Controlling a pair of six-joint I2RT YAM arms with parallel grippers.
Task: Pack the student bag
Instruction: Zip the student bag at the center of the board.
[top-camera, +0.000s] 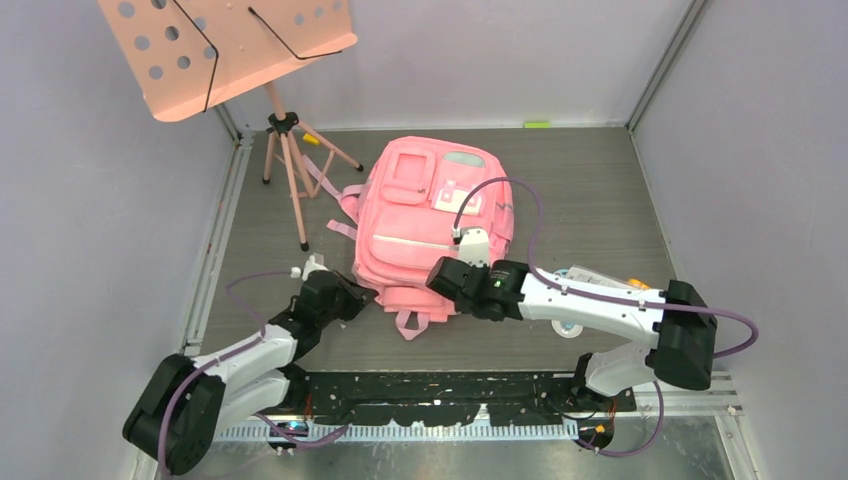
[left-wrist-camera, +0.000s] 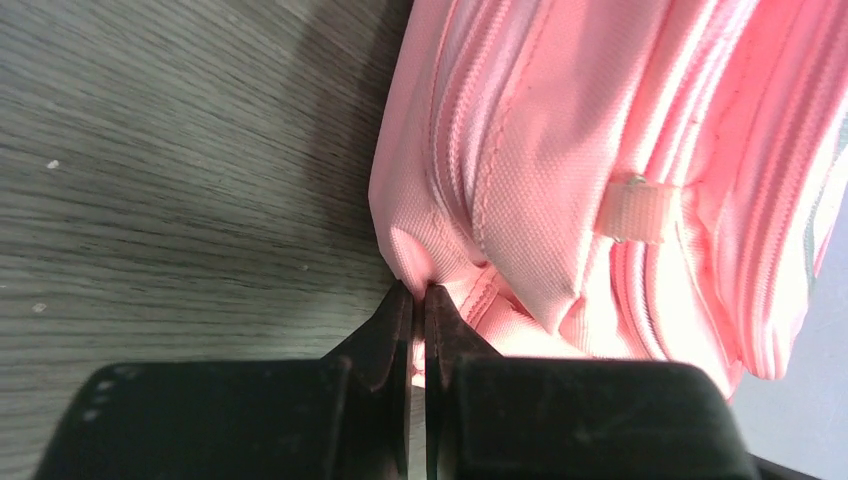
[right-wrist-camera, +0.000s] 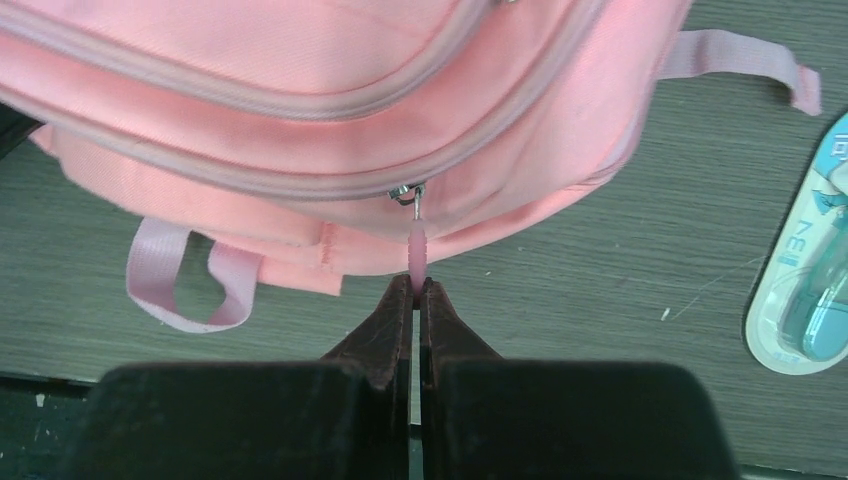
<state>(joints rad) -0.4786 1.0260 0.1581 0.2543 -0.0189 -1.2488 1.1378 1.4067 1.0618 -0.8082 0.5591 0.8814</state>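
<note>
On grey table (top-camera: 600, 220) between walls (top-camera: 90, 220), left pincer (left-wrist-camera: 418, 300), right pincer (right-wrist-camera: 415, 290) clamped on student bag (top-camera: 400, 250)

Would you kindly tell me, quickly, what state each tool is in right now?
Left tool: closed, pinching the fabric at a corner of the student bag.
Right tool: closed on the bag's zip pull.
</note>
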